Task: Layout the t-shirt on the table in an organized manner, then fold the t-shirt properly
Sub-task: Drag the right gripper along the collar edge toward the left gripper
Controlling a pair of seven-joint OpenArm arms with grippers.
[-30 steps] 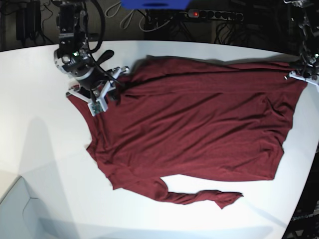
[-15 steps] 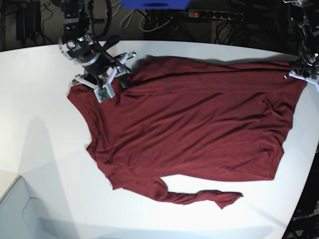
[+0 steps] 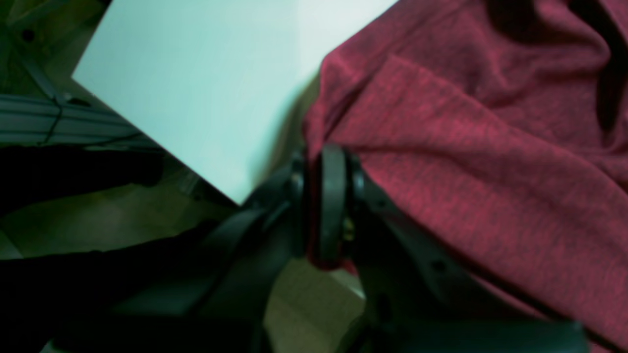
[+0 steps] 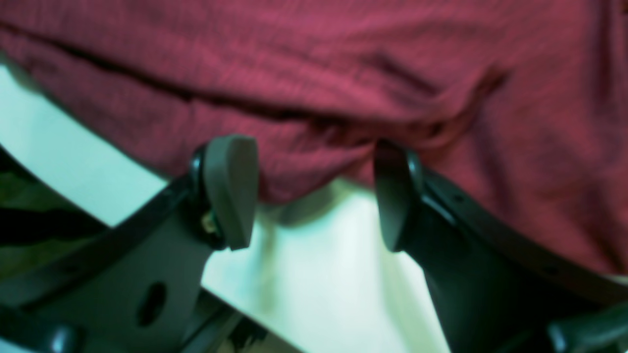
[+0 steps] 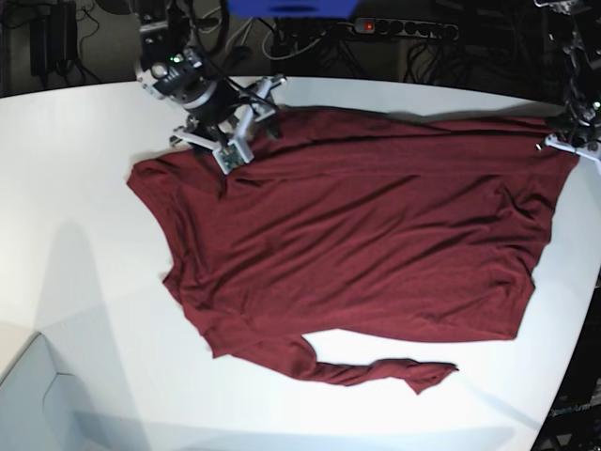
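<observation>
I see the wrinkly dark maroon t-shirt (image 5: 366,235) spread lengthwise across the glossy white table (image 5: 75,282) — one sleeve trailing toward the near edge. Left gripper (image 3: 326,206) is clamped on its corner; right gripper (image 4: 314,191) jaws stand apart, empty.

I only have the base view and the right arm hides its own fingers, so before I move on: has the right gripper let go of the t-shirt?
Observer: Yes. In the right wrist view the right gripper stands open, and the t-shirt edge lies between its fingers with neither pad pinching it.
Operator: What is under those fingers?
Observer: Bare white table, with the hem just beyond it.
Operator: And the left gripper at the far corner?
Observer: The left wrist view shows the left gripper shut on the shirt's edge, with red cloth pinched between the pads.
Operator: Is that corner on the table?
Observer: It sits right at the table's edge; the floor shows beside it.
</observation>
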